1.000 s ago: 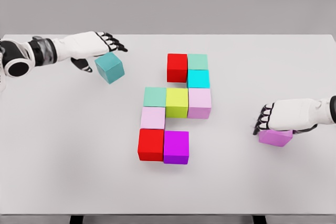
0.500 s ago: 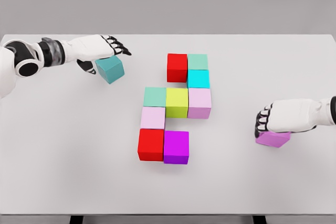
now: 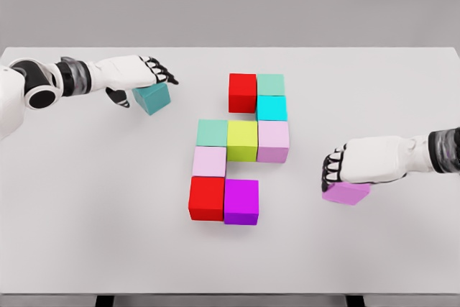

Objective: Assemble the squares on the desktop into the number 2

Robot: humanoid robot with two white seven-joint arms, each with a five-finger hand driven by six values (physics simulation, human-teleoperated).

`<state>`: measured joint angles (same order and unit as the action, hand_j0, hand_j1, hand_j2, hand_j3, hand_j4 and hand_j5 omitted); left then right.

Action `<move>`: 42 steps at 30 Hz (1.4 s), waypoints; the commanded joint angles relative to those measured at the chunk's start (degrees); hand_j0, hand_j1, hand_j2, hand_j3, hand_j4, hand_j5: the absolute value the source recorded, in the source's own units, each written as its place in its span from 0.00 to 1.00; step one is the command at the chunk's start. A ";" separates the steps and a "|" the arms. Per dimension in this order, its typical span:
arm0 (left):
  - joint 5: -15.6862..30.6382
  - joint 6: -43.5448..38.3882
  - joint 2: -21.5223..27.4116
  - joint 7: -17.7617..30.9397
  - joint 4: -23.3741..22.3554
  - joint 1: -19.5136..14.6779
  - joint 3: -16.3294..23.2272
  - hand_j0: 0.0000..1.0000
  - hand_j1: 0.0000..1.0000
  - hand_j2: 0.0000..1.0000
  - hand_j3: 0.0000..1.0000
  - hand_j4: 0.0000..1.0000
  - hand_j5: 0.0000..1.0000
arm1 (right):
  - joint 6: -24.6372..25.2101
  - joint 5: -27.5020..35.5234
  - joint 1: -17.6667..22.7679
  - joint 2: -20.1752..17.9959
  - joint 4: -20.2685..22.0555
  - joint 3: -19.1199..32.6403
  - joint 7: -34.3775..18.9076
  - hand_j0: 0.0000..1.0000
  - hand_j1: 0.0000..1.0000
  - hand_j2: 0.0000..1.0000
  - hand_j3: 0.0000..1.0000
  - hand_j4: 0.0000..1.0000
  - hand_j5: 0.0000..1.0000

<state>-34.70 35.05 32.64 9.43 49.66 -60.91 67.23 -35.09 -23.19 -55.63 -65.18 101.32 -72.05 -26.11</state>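
Note:
Several coloured cubes form a stepped figure mid-table: red (image 3: 242, 93) and mint (image 3: 271, 84) on top, cyan (image 3: 272, 108) below, then a green (image 3: 212, 132), yellow-green (image 3: 242, 140), lilac (image 3: 273, 141) row, pale pink (image 3: 209, 161), and red (image 3: 206, 198) with magenta (image 3: 241, 201) at the bottom. My left hand (image 3: 147, 83) lies over a teal cube (image 3: 154, 98) at the back left, thumb on its left side, fingers across its top. My right hand (image 3: 332, 170) grips a violet cube (image 3: 346, 193) right of the figure.
The white table (image 3: 86, 213) runs to its front edge low in the picture. A grey wall stands behind it. The violet cube sits about two cube widths to the right of the magenta one and slightly higher in the picture.
My right hand has slid left with the violet cube, toward the figure. My left hand has settled lower over the teal cube, which shifted slightly to the right.

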 commanded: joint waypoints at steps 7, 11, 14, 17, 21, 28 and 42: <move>-0.98 -0.05 -2.06 1.99 -1.32 -0.09 -0.17 0.86 0.86 0.86 0.86 0.86 0.86 | 0.09 1.22 0.18 5.32 0.02 -0.46 0.10 0.63 0.63 0.63 0.63 0.63 0.63; -1.07 -0.05 -2.67 2.17 -1.85 -0.18 -0.17 0.76 0.76 0.76 0.76 0.76 0.76 | 0.09 1.48 0.26 7.17 0.02 -0.55 -0.17 0.63 0.63 0.63 0.63 0.63 0.63; -1.07 -0.05 -2.67 2.17 -1.85 -0.18 -0.17 0.73 0.73 0.73 0.73 0.73 0.73 | 0.09 1.57 0.44 8.22 0.02 -0.55 -0.17 0.63 0.63 0.63 0.63 0.63 0.63; -0.89 -0.05 -2.67 2.17 -1.85 -0.18 -0.34 0.73 0.73 0.73 0.73 0.73 0.73 | 0.09 1.48 0.53 8.58 0.02 -0.55 -0.25 0.63 0.63 0.63 0.63 0.63 0.63; -0.89 -0.05 -2.67 2.17 -1.85 -0.26 -0.34 0.73 0.73 0.73 0.73 0.73 0.73 | 0.09 1.48 0.70 9.02 0.02 -0.55 -0.25 0.63 0.63 0.63 0.63 0.63 0.63; -0.98 -0.05 -2.58 2.17 -1.85 -1.23 -0.61 0.74 0.74 0.74 0.74 0.74 0.74 | 0.09 1.48 0.70 9.28 0.02 -0.81 -0.34 0.81 0.81 0.81 0.81 0.81 0.81; -1.07 -0.05 -5.04 2.17 -3.69 -2.37 -0.70 0.73 0.73 0.73 0.73 0.73 0.73 | 0.09 1.48 0.79 8.49 0.02 -0.37 -0.25 0.97 0.97 0.97 0.97 0.97 0.97</move>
<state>-35.97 35.06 27.97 11.61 46.39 -63.46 66.72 -35.11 -21.99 -54.84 -56.56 101.33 -72.58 -26.41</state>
